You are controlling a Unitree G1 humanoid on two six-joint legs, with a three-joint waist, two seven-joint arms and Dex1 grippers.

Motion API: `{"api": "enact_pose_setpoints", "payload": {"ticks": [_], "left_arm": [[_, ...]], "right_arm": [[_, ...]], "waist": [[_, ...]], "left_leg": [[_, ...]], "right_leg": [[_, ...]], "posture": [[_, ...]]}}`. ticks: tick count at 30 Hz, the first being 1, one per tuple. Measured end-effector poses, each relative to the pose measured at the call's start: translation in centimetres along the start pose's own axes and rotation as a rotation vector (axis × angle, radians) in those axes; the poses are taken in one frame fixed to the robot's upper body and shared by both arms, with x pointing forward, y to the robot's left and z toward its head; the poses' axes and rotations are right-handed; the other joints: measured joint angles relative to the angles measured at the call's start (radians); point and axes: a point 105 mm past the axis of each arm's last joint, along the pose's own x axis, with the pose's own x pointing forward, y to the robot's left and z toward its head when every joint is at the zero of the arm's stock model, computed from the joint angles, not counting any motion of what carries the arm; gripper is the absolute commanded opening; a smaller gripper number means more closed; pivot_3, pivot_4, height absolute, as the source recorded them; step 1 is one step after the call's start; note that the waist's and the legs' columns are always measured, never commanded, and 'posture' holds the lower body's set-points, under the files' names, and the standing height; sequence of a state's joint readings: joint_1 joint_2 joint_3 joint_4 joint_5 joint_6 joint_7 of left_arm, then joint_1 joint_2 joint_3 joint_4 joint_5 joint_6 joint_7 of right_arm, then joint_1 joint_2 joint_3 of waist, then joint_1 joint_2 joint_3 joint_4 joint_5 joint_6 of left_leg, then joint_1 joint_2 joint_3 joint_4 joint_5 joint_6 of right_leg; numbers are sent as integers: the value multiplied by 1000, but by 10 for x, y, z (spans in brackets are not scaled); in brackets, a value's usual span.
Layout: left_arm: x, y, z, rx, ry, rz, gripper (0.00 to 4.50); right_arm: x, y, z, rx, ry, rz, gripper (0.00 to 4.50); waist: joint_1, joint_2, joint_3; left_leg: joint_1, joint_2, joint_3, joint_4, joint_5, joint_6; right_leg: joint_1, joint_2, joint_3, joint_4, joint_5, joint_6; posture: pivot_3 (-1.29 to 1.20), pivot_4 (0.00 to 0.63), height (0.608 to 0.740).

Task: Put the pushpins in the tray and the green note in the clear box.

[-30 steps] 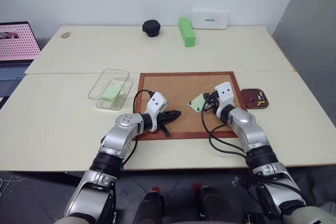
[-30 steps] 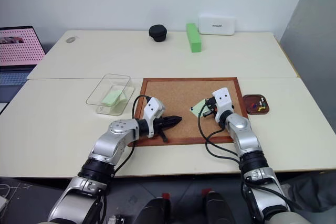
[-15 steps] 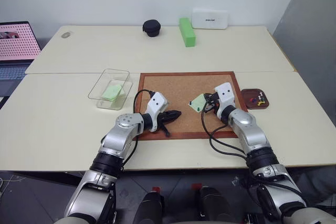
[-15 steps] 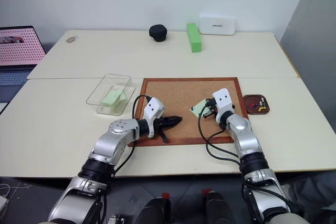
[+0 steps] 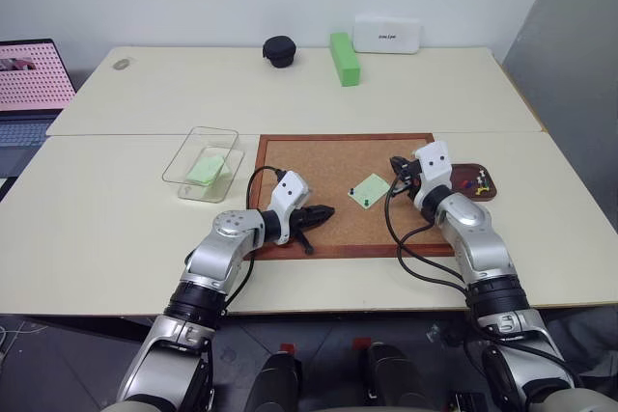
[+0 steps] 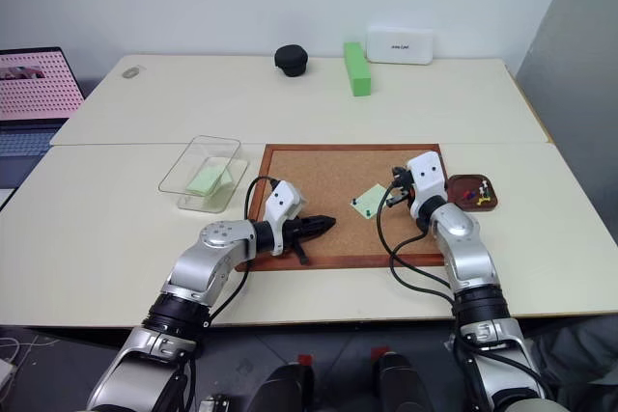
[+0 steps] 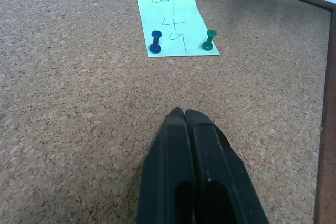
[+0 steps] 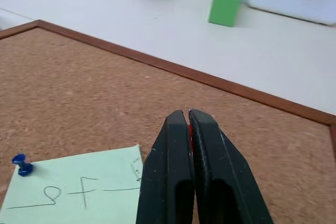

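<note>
Right gripper (image 8: 188, 116), pressed together, shows a red sliver between its tips, mostly hidden; left gripper (image 7: 184, 114) is closed, empty.

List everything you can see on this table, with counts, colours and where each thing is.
corkboard: one, wood-framed, table centre
green note: one, pale green, on the corkboard
pushpins on that note: two, blue and dark green
clear box: one, left of the corkboard, with a pale green slip inside
tray: one, reddish-brown, right of the corkboard, holding several mixed-colour pins
green block: one, far edge
white case: one, far edge
black round object: one, far edge
laptop: one, far left
left claw: shut, empty, over the corkboard
right claw: shut, with a red sliver between its fingers, probably a pushpin
</note>
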State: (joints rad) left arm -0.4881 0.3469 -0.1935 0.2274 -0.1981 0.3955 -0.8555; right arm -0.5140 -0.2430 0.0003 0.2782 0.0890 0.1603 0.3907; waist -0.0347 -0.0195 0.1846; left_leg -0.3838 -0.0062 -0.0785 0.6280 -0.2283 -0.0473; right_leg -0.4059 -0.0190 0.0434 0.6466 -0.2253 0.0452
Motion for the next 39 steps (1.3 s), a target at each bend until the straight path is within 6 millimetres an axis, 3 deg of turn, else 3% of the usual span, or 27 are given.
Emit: {"api": "enact_pose_setpoints", "payload": {"ticks": [6,12,14,23,39], "left_arm": [[1,0,1,-7,2,-4,0],[2,-1,1,-10,-1,-8,0],[1,0,1,-11,-1,-5,0],[2,1,1,-12,-12,5,0],[3,3,1,-15,-16,8,0]], "right_arm": [[-3,-8,4,14,-14,-51,47],[-26,-61,-6,-13,46,-326,47],[-40,-78,-17,-3,96,-415,47],[-55,-96,-26,83,146,-491,47],[-62,-107,-26,99,152,-527,3194]], "waist": [[0,0,0],[2,0,0],[1,0,0],[1,1,0],[2,1,-1]], "left_leg": [[0,0,0,0,0,0],[0,0,0,0,0,0],[0,0,0,0,0,0],[0,0,1,0,0,0],[0,0,1,0,0,0]], "right_leg": [[0,0,0,0,0,0],[0,0,0,0,0,0],[0,0,0,0,0,0],[0,0,1,0,0,0],[0,0,1,0,0,0]], "posture": [[0,150,740],[0,150,740],[0,150,740],[0,150,740],[0,150,740]]}}
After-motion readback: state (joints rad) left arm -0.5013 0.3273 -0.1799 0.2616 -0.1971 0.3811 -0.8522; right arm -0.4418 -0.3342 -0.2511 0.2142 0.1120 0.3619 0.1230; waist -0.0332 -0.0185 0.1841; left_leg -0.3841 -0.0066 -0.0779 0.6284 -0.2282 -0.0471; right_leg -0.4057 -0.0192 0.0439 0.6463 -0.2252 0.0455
